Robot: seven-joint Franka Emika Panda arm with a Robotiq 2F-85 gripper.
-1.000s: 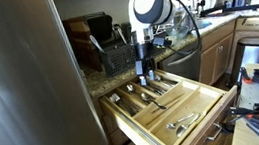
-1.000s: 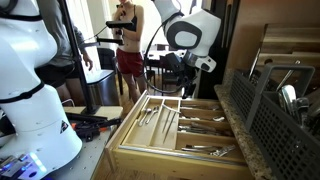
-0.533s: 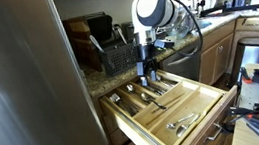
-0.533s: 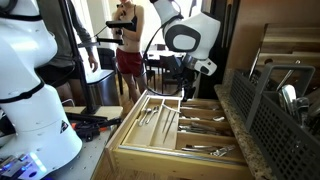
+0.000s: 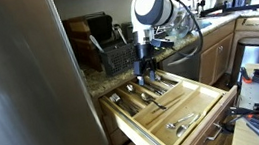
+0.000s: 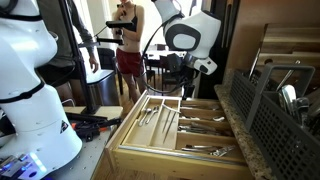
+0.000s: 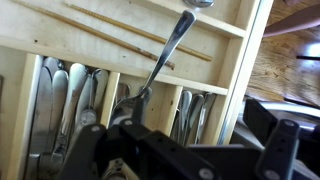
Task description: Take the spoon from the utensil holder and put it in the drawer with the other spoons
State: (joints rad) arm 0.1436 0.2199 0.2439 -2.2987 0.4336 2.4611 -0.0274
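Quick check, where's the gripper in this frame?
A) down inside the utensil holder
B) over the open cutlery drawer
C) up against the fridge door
B: in both exterior views the gripper hangs over the open drawer, while the utensil holder stands apart from it.

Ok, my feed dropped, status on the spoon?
Claw open above the drawer. Spoon slanted across a divider beneath it, apparently not gripped. Other spoons in compartments alongside. Nothing blocking.
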